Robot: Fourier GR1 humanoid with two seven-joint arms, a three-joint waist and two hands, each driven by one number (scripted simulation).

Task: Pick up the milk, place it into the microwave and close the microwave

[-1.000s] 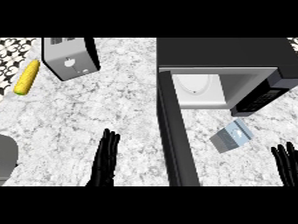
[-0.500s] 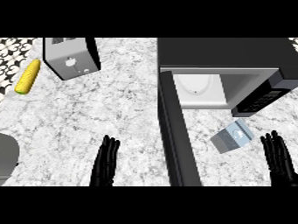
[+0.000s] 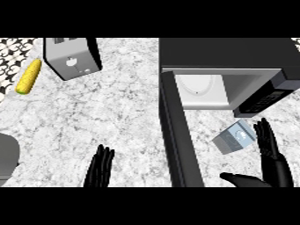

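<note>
— Milk (image 3: 235,137) lies at lower right of the frame on the marble table (image 3: 119,114), just below the open microwave (image 3: 227,66). Step?
— Reaching, I judge: right hand (image 3: 270,154) beside it, fingers straight, grasping nothing. Next, curl round the carton.
— Left hand (image 3: 100,168)?
— Released, resting at bottom centre.

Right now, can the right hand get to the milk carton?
Probably yes. The right hand is open just right of the milk carton, fingers alongside it and nothing between them. The open microwave door stands to the carton's left.
</note>
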